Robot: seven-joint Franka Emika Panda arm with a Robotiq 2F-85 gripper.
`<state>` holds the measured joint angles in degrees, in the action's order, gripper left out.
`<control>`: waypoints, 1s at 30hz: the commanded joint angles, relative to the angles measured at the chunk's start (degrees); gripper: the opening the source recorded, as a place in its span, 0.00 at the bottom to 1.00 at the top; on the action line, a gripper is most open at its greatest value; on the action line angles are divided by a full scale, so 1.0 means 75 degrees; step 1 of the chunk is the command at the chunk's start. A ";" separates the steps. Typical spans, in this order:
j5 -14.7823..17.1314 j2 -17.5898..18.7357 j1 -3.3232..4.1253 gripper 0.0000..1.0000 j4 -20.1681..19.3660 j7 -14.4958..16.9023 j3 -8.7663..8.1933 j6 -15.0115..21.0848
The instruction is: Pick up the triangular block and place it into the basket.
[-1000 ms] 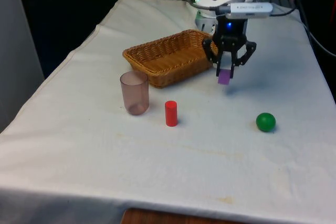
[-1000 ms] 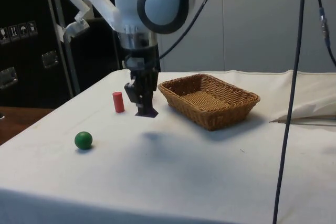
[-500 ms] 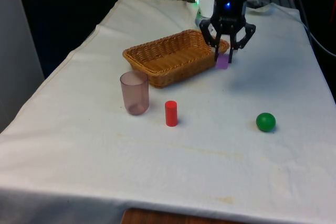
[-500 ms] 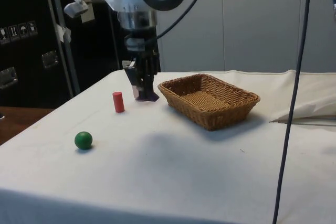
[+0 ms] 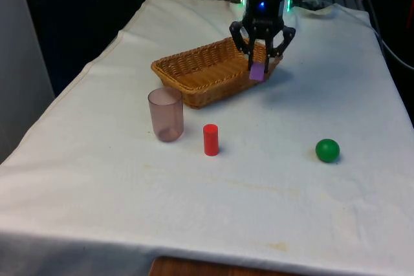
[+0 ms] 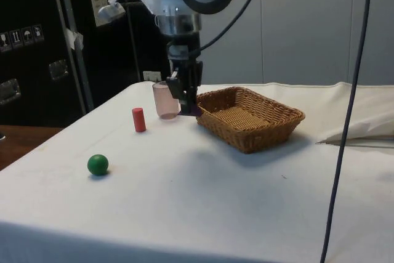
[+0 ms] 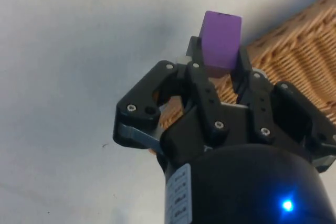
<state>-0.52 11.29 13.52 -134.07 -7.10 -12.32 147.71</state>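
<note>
My black gripper [image 5: 259,68] is shut on a purple triangular block [image 5: 257,72], which hangs in the air over the near right corner of the wicker basket [image 5: 194,69]. From the side, the gripper [image 6: 191,104] holds the block [image 6: 196,110] just at the basket's [image 6: 258,121] near rim, above the cloth. The wrist view has the purple block [image 7: 219,43] pinched between the fingers [image 7: 197,66], with the basket's weave [image 7: 294,51] beside and beneath it.
A translucent pink cup [image 5: 166,114] stands in front of the basket. A red cylinder [image 5: 211,139] stands upright next to it, and a green ball [image 5: 327,150] lies toward the front view's right. A cable [image 6: 345,121] hangs at the side.
The gripper has risen with the purple block and carried it toward the front view's left, from beside the basket to over its corner.
</note>
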 commanded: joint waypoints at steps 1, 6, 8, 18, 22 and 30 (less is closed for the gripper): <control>-0.0031 -0.0191 -0.0015 0.33 -0.0160 0.0069 -0.0038 0.0069; -0.0084 -0.0565 -0.0008 0.33 -0.0428 0.0206 -0.0168 0.0069; 0.0000 -0.0573 0.0000 0.33 -0.0420 0.0267 -0.0160 0.0015; -0.0076 -0.1276 -0.0008 0.33 -0.0963 0.0550 -0.0405 0.0023; -0.0115 -0.1367 -0.0053 0.33 -0.1238 0.0802 -0.0642 0.0222; -0.0069 -0.1375 -0.0069 0.33 -0.1505 0.1261 -0.1070 0.0390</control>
<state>-1.09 1.32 13.29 -144.73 1.72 -20.11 149.77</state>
